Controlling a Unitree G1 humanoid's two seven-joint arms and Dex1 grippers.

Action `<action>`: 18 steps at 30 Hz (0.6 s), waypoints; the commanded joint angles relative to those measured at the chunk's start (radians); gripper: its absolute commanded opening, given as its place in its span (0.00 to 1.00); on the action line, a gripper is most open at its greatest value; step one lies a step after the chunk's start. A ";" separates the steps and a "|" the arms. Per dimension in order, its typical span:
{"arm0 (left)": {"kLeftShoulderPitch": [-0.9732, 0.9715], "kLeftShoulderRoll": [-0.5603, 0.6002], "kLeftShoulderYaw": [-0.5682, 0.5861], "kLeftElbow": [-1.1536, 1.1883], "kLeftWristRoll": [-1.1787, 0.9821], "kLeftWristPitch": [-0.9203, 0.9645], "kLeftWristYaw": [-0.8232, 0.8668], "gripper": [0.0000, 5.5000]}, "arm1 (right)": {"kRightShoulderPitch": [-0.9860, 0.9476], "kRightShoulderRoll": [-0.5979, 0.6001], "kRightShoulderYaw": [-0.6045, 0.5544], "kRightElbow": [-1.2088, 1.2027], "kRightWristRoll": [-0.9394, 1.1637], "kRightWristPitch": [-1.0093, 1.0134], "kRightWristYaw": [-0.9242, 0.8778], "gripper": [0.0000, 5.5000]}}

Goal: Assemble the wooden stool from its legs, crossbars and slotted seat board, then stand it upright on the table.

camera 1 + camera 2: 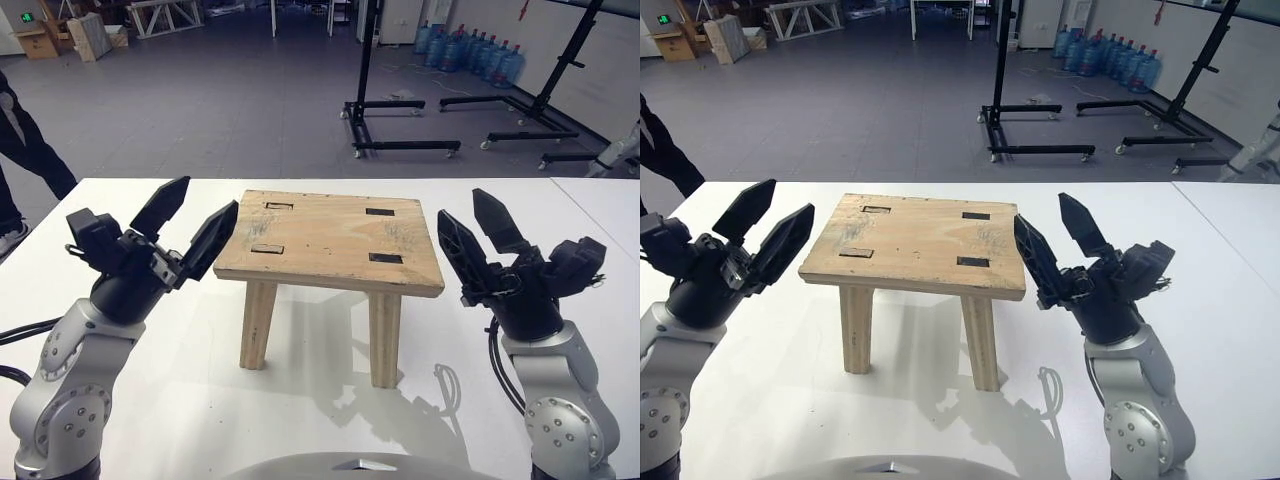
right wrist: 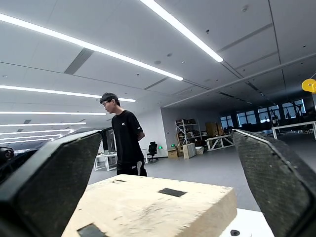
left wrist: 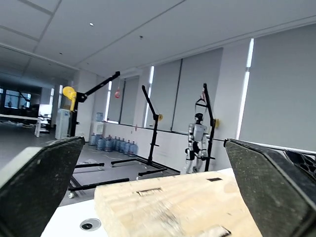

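Note:
The wooden stool (image 1: 330, 241) stands upright in the middle of the white table (image 1: 300, 420), its slotted seat board (image 1: 915, 243) on top and two front legs (image 1: 258, 325) showing beneath. My left gripper (image 1: 196, 224) hovers open just off the seat's left edge, fingers raised, touching nothing. On the other side my right gripper (image 1: 478, 236) is open too, close beside the seat's right edge. In the left wrist view the seat board (image 3: 173, 205) lies between the two dark pads (image 3: 39, 185). The right wrist view has the seat board (image 2: 153, 205) between its pads (image 2: 279, 180).
Black wheeled stands (image 1: 400, 110) and blue water bottles (image 1: 470, 48) are on the floor beyond the table. The table's far edge (image 1: 320, 181) runs just behind the stool. A seam to a second table (image 1: 580, 215) lies at the right.

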 commanded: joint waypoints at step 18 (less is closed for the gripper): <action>0.030 -0.031 -0.138 0.193 0.252 -0.135 -0.178 0.94 | 0.002 0.002 0.202 -0.028 -0.228 -0.078 -0.095 0.87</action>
